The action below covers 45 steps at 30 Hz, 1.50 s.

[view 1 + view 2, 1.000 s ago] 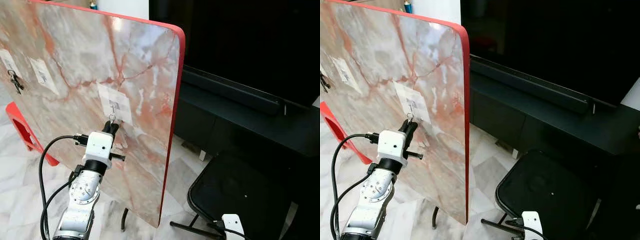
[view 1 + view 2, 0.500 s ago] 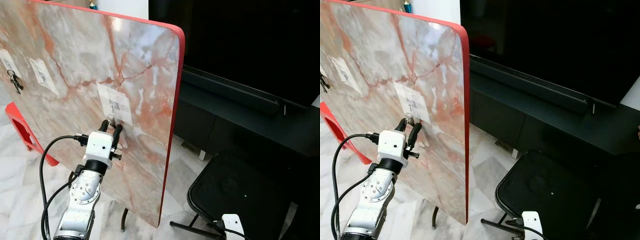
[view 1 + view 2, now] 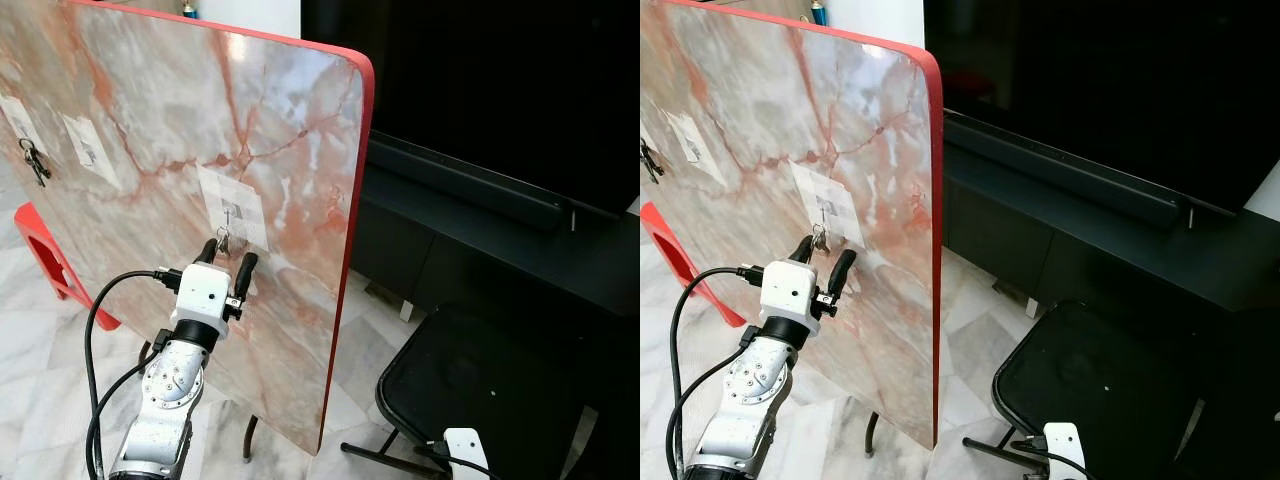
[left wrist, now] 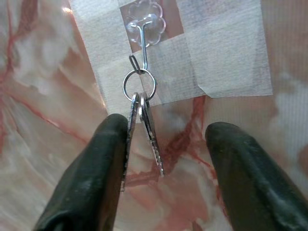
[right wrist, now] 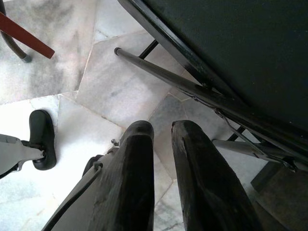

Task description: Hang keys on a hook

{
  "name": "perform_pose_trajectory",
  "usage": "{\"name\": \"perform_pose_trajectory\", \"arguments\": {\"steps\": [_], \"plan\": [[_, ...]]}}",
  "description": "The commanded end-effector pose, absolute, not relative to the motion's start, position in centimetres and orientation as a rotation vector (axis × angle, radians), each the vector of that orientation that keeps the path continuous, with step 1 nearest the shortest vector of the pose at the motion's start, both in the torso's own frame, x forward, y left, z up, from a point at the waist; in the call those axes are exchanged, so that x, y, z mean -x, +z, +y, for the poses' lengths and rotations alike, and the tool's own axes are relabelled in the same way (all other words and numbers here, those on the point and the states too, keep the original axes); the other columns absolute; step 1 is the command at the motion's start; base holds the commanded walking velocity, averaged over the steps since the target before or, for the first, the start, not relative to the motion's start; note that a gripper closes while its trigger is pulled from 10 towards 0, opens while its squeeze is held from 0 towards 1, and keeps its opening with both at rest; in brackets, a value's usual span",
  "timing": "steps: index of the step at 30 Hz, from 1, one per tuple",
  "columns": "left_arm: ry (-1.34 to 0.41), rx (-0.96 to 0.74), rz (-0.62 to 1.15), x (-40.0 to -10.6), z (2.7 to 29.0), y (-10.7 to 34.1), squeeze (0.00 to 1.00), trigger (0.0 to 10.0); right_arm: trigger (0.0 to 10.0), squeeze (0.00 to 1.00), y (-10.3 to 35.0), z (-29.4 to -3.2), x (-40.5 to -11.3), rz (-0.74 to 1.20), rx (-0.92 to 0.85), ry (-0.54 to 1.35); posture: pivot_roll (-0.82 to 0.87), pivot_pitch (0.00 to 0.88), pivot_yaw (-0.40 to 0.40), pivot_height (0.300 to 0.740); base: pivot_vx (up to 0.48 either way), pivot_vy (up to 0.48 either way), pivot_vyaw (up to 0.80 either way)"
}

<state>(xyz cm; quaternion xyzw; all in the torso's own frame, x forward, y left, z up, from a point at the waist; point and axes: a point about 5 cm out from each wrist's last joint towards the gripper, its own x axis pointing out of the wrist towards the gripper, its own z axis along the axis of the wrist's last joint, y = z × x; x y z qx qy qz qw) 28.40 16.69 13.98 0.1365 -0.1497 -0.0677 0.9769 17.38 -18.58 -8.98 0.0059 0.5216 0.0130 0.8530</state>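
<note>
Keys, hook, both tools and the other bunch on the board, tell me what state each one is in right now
keys: hanging by their ring from the hook, one touching a finger
hook: taped to the marble board, loaded
left tool: open, fingers either side of the keys
right tool: slightly open, empty, hanging low over the floor
other keys: hanging at the board's far left
</note>
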Motion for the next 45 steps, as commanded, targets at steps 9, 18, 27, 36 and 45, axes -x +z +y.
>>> {"name": "perform_pose_trajectory", "arguments": {"steps": [9, 18, 27, 36, 45], "plan": [[-0.174, -0.269, -0.345, -29.4, 15.6, 15.4, 1.0, 10.0, 10.0, 0.0, -9.0, -18.8, -17.3, 1.099, -0.006, 0.019, -0.02, 0.0, -0.054, 0.74, 0.0, 0.0, 0.0], [-0.194, -0.26, -0.335, -29.6, 15.1, 15.3, 0.67, 10.0, 10.0, 0.0, -9.0, -18.8, -17.3, 1.1, -0.006, 0.018, -0.02, 0.0, -0.054, 0.74, 0.0, 0.0, 0.0], [-0.162, -0.248, -0.202, -26.8, 16.9, 11.2, 0.0, 10.0, 10.0, 0.0, -9.0, -18.8, -17.3, 1.101, -0.007, 0.017, -0.02, 0.0, -0.051, 0.74, 0.0, 0.0, 0.0], [-0.103, -0.256, 0.035, -25.1, 18.9, 5.5, 0.0, 10.0, 10.0, 0.0, -9.0, -18.8, -17.3, 1.099, -0.006, 0.017, -0.02, 0.0, -0.046, 0.74, 0.0, 0.0, 0.0], [0.128, -0.25, 0.635, -20.4, 23.6, -4.6, 0.0, 10.0, 10.0, 0.0, -9.1, -18.7, -17.2, 1.109, 0.012, 0.029, -0.01, 0.0, -0.039, 0.74, 0.0, 0.0, 0.0]]}}
